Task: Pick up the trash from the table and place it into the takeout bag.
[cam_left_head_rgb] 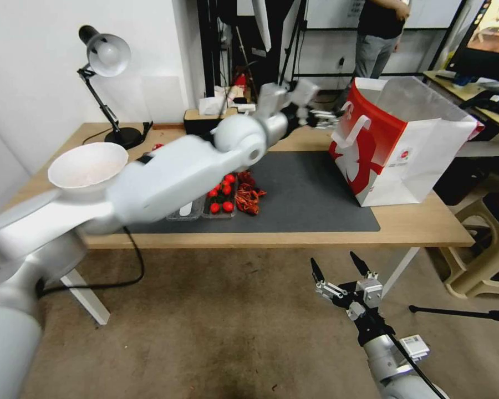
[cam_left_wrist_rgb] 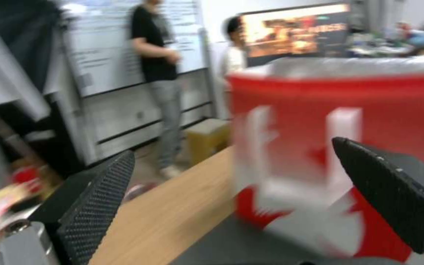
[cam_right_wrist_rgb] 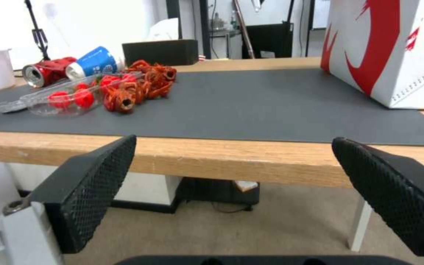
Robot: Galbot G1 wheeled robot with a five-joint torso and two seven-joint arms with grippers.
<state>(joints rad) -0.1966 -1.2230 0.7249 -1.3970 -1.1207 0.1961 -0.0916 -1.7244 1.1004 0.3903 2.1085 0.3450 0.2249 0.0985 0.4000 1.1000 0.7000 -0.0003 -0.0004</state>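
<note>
The left arm reaches across the table (cam_left_head_rgb: 416, 227), and the left gripper (cam_left_wrist_rgb: 232, 169) is in the air just beside the red side of the takeout bag (cam_left_head_rgb: 396, 147), with its fingers spread apart and holding nothing. The bag stands upright on the right end of the dark grey mat (cam_left_head_rgb: 310, 194), its mouth open to the top. The right gripper (cam_left_head_rgb: 338, 271) hangs low in front of the table edge, at about the height of the tabletop, fingers also released and empty. At the far left part of the mat, the crushed red can (cam_right_wrist_rgb: 45, 71) and the blue paper cup (cam_right_wrist_rgb: 93, 62) lie on their sides, touching each other, their open ends turned toward the right wrist camera. Just in front of them is the clear tray of cherry tomatoes (cam_right_wrist_rgb: 64, 99).
</note>
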